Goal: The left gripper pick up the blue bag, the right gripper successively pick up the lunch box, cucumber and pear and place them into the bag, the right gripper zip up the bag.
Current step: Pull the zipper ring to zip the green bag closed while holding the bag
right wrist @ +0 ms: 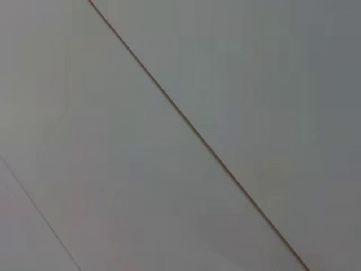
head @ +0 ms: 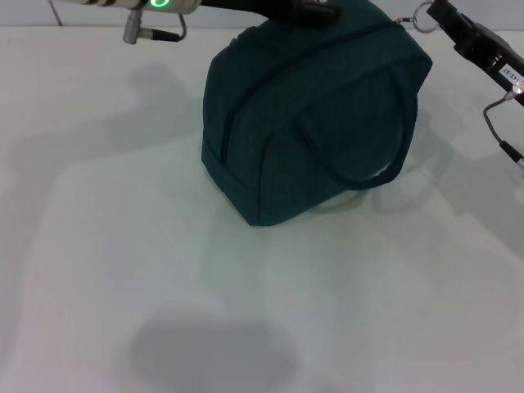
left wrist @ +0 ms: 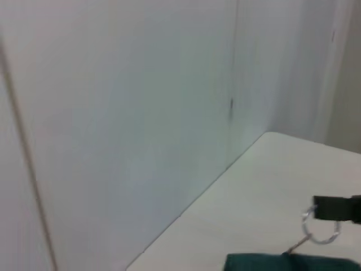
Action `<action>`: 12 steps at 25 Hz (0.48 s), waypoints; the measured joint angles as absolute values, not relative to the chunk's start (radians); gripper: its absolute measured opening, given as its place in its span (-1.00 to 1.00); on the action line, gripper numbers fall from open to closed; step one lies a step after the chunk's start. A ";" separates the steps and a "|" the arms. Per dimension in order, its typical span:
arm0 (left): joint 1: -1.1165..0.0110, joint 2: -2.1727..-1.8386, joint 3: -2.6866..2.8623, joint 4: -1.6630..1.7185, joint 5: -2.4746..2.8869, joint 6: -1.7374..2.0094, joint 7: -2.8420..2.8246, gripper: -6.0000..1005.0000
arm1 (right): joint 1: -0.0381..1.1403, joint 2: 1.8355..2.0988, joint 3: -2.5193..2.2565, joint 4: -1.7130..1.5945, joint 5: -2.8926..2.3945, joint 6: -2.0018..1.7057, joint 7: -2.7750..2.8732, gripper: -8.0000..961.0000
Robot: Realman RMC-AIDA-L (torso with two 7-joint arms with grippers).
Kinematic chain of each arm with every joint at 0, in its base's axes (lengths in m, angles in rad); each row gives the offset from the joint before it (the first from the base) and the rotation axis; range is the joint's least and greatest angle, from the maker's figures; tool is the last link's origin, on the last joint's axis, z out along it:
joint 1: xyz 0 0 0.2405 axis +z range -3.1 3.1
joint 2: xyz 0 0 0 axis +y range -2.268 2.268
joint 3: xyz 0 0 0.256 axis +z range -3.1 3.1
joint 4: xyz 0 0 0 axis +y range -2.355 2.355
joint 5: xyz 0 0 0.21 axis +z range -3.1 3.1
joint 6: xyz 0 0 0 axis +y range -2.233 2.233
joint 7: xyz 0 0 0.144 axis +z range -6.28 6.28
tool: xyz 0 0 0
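While the blue bag [head: 315,123] sits on the white desk [head: 123,270], tilted with its zipped top toward the far left, the left gripper [head: 307,8] is at that top; I cannot tell its jaws. Right gripper [head: 442,16] pinches the zipper ring [head: 423,16], jaws closed.
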State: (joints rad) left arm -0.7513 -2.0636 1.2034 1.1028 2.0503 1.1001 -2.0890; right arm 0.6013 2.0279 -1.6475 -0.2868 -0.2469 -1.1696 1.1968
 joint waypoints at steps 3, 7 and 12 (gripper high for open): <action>-0.757 -2.077 1.164 1.099 2.100 1.097 -2.100 0.14 | 0.601 2.028 -1.650 -0.287 -0.247 -1.171 1.197 -0.93; -0.761 -2.080 1.161 1.092 2.170 1.104 -2.147 0.36 | 0.601 2.028 -1.652 -0.287 -0.247 -1.172 1.200 -0.92; -0.778 -2.078 1.158 1.050 2.196 1.143 -2.165 0.70 | 0.601 2.028 -1.653 -0.287 -0.247 -1.172 1.204 -0.92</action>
State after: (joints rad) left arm -0.7778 -2.0781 1.1580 1.0496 2.1965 1.1431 -2.1651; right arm 0.6010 2.0279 -1.6529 -0.2869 -0.2469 -1.1722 1.2036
